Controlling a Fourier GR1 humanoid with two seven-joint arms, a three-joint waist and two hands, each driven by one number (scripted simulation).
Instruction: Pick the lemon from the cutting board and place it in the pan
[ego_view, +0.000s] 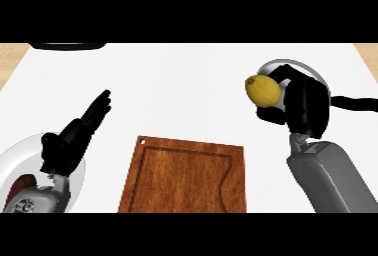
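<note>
A yellow lemon (263, 90) is held in my right hand (300, 102), whose fingers and thumb curl round it at the right of the counter. Behind the hand, a silver pan (311, 69) shows only its rim, and its black handle (356, 103) points right. The lemon hangs at the pan's left edge. The brown wooden cutting board (184, 175) lies bare at lower centre. My left hand (77, 132) rests open at the left, fingers straight and pointing up.
A white plate (22, 152) lies at the lower left, under my left forearm. A dark object (66, 46) shows at the counter's far left edge. The counter's top is white, with wood at both far corners.
</note>
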